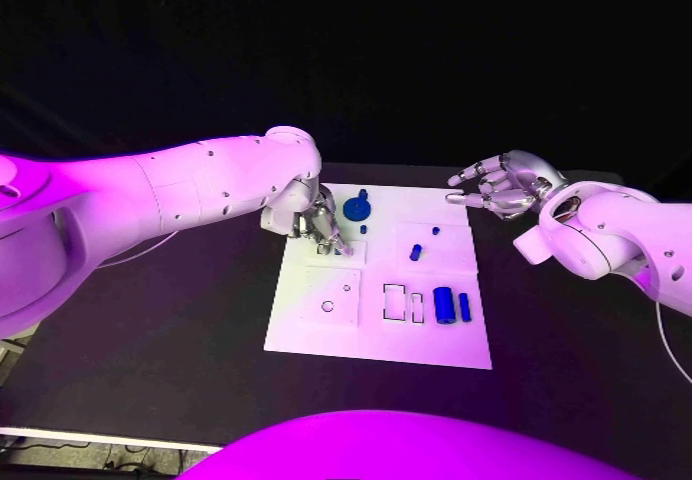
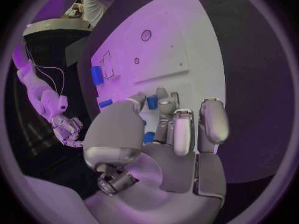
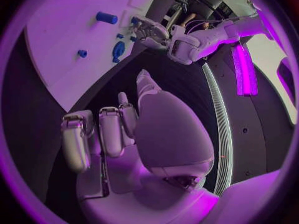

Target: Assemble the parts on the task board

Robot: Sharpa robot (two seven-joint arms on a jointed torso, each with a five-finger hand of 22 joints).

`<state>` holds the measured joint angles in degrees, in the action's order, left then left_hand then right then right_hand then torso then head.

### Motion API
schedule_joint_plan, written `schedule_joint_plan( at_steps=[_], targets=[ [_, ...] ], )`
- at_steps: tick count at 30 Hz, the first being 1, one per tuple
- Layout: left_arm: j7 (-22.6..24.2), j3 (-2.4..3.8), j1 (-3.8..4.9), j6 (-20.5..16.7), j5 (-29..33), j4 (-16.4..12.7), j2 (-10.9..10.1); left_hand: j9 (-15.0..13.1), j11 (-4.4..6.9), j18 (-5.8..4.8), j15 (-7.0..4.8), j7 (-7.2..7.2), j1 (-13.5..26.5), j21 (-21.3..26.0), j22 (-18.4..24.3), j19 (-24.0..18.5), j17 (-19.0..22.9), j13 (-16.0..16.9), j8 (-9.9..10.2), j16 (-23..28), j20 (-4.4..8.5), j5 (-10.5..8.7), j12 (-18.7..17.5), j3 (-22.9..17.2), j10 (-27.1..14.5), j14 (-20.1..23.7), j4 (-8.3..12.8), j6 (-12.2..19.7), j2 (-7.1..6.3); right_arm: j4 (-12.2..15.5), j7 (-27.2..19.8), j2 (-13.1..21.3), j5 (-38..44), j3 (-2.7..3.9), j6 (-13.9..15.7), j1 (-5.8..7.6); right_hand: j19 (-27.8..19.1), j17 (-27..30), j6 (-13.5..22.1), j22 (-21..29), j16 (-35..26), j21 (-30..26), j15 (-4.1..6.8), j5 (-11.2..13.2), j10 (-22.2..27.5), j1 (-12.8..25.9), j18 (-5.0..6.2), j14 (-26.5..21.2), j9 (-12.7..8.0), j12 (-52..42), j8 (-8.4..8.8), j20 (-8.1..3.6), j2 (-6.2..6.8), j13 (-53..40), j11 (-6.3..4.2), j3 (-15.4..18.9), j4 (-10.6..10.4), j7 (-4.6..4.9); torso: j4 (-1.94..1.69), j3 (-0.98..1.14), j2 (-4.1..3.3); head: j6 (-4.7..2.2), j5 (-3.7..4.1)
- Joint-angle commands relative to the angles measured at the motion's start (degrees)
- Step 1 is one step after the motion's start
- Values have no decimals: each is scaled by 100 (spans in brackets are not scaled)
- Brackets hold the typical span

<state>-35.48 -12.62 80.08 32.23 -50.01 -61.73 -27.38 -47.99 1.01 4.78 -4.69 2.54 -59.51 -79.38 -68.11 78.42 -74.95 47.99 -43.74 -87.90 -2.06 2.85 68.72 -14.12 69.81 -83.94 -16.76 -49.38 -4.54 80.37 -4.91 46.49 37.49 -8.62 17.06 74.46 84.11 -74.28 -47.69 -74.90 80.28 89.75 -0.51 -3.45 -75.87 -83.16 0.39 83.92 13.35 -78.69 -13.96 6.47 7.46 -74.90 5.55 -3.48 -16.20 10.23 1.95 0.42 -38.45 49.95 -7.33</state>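
The white task board [image 1: 325,335] lies mid-table. My left hand [image 1: 317,225] reaches down over its far left part. In the left wrist view the left hand [image 2: 168,134] pinches a small blue part [image 2: 152,102] between thumb and a finger, just above the board [image 2: 187,30]. A round blue part [image 1: 356,208] lies beside that hand. Small blue pieces [image 1: 415,252] sit mid-board, and two blue cylinders [image 1: 444,304] lie near the right edge. My right hand [image 1: 498,185] hovers beyond the board's far right corner, fingers apart and holding nothing; the right wrist view shows the same hand [image 3: 124,139].
Outlined rectangular recesses [image 1: 394,302] and a round hole [image 1: 346,290] mark the board's near half. Black table [image 1: 159,330] surrounds the board. From the right wrist, the left hand [image 3: 149,32] is over the board [image 3: 62,45], with a blue cylinder [image 3: 106,18] to the left of it.
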Motion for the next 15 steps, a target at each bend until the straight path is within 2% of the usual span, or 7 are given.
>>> schedule_joint_plan(
  at_steps=[1, 4, 8, 9, 10, 13, 15],
  targets=[
    [-35, 24, -16, -112, -123, -74, -43, -10, 14, -29, 38, 15, 51, 25, -6, -11, -1150, 8, 5, 31, -5, -11, 23, 46, -12, -491, -6, -10, 7, -8, -55, -8, 42, 0, -36, -1, 589, 5, 40, -1510, -17, 25, -40, 4, 41, -43, -39, 15, 8, 19, -17, 32, -36, -231, -14, 26, 2, -7, 1, 3, 4, -19, -3],
    [-32, 124, -1, -149, -103, -156, -105, -18, 18, -28, 34, 11, 129, 30, 0, -13, -1142, 0, 1, 37, -2, -12, 23, 151, -13, -489, -4, -10, 7, -19, -57, -14, 42, 0, -39, -2, 589, 5, 40, -1510, -17, 25, -40, 4, 41, -43, -39, 15, 8, 19, -17, 32, -36, -231, -14, 26, 2, -7, 3, 5, 3, -32, -12],
    [-27, 334, 9, -154, -36, -291, -206, -19, 14, -10, 35, 15, 121, 76, 86, -61, -1081, -93, 12, 79, -2, -11, -29, 197, -71, -469, 5, 15, -12, -36, -61, -17, 42, -1, -42, -3, 589, 5, 40, -1510, -17, 25, -40, 4, 41, -43, -39, 15, 8, 19, -17, 32, -36, -231, -14, 26, 2, -7, 5, 10, 6, -52, -11],
    [-23, 405, 14, -161, 6, -347, -251, -18, 3, 12, 43, 28, 75, 141, 201, -129, -1019, -196, 32, 123, -6, -10, -92, 226, -148, -445, 9, 58, -6, -41, -63, -16, 42, -1, -42, -4, 589, 5, 40, -1510, -17, 25, -40, 4, 41, -43, -39, 15, 8, 19, -17, 32, -36, -231, -14, 26, 2, -7, 5, 10, 6, -54, -12],
    [-14, 517, 33, -192, 94, -437, -332, -8, -23, 40, 63, 59, 40, 234, 358, -225, -894, -337, 76, 214, -19, -11, -183, 275, -266, -396, 5, 133, 15, -48, -64, -13, 42, -1, -42, -4, 589, 5, 40, -1510, -17, 25, -40, 4, 41, -43, -39, 15, 8, 19, -17, 32, -36, -231, -14, 26, 2, -7, 4, 9, 1, -75, -9],
    [8, 699, 91, -303, 203, -559, -479, 118, -149, 112, 166, 206, -189, 502, 766, -470, -597, -880, 333, 443, -104, -9, -538, 396, -739, -264, 13, 439, 98, -60, -67, -6, 42, -2, -38, -6, 589, 5, 40, -1510, -17, 25, -40, 4, 41, -43, -39, 15, 8, 19, -17, 32, -36, -231, -14, 26, 2, -7, 1, 12, 6, -92, -6],
    [28, 781, 162, -453, 207, -606, -576, 243, -233, 193, 237, 301, -355, 786, 1207, -720, -336, -1387, 519, 648, -178, -11, -893, 463, -1150, -141, 8, 581, 155, -66, -70, 0, 41, -3, -32, -6, 589, 5, 40, -1510, -17, 25, -40, 4, 41, -43, -39, 15, 8, 19, -17, 32, -36, -231, -14, 26, 2, -7, 0, 15, 9, -105, -12]
  ],
)
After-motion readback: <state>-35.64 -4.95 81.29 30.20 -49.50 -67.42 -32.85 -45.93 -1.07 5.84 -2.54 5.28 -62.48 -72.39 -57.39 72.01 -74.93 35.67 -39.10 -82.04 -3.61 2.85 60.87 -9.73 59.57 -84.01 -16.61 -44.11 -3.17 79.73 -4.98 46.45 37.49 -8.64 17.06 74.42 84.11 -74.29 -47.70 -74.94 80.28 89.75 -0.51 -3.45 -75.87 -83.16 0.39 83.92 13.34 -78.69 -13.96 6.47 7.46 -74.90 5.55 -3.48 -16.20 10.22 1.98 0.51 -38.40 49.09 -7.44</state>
